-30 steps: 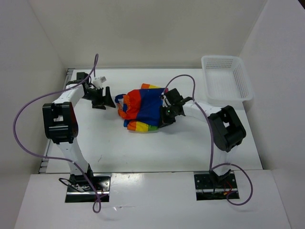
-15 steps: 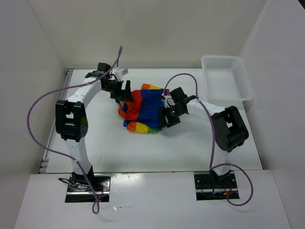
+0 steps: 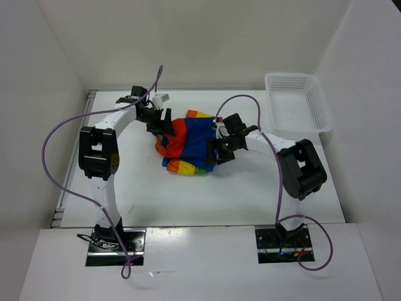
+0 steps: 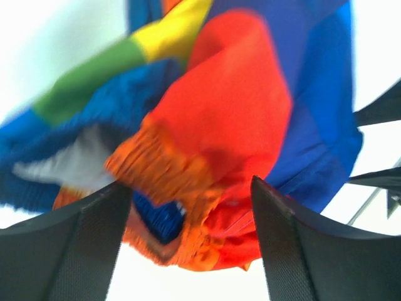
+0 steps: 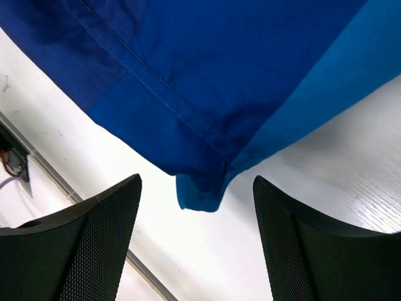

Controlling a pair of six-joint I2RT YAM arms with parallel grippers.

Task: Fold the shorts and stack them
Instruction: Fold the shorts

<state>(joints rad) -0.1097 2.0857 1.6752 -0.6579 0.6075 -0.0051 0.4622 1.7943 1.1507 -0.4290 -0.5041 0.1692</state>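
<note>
Top view first: white table (image 3: 188, 200) boxed in by plain white walls (image 3: 188, 44), with a white lattice basket (image 3: 297, 103) parked in the far right corner. The shorts (image 3: 188, 144) are a crumpled rainbow heap about mid-table, well apart from the basket. The left arm goes up from its base, bends at a high elbow and reaches in to the far-left edge of the heap, left gripper (image 3: 164, 122) right at the cloth. The right arm bends out to the right and its forearm comes back in toward the middle, right gripper (image 3: 220, 145) on the heap's right edge. Purple cables (image 3: 53, 138) loop off both arms.

Left wrist cam: a bit blurry, but the jaws are spread wide. A bunched orange-and-red edge of the shorts sits in the gap between the fingers (image 4: 81, 251), not pinched.

Right wrist cam: jaws apart here too. Blue cloth fills the top of the view and a stitched hem corner hangs down between the fingers (image 5: 100, 244), nothing gripping it, white tabletop underneath.
</note>
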